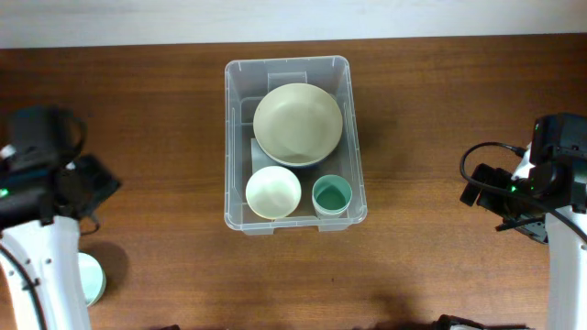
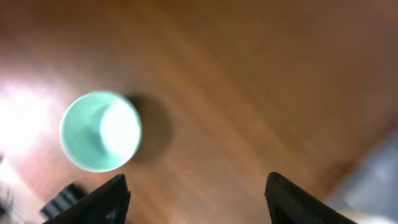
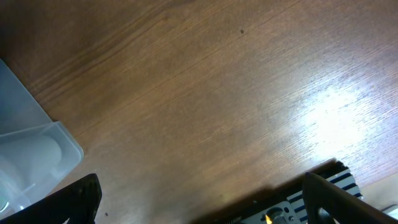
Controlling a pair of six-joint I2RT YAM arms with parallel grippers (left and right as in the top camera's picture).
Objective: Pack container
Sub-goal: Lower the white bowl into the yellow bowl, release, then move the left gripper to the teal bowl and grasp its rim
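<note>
1. seen from above, the clear box (image 1: 228, 137) sits on the brown table (image 1: 147, 119), in the middle and a bit toward 12 o'clock.
2. inside the box, a big pale bowl (image 1: 298, 124) fills the 12 o'clock end.
3. a small pale bowl (image 1: 273, 192) sits at 7 o'clock in the box, and a green cup (image 1: 331, 195) stands just beside it at 5 o'clock.
4. the left arm (image 1: 46, 266) is at 8 o'clock on the table, well apart from the box.
5. the left pincer (image 2: 199, 199) is part open and has hold of nothing.
6. a second green cup (image 2: 99, 132) stands on the table near the left pincer, at 10 o'clock from it in the wrist view. it looks blurry.
7. the right arm (image 1: 569, 266) is at 4 o'clock on the table, also well apart from the box.
8. the right pincer (image 3: 205, 202) is spread wide and holds nothing. a corner of the box shows at 8 o'clock in its view.
</note>
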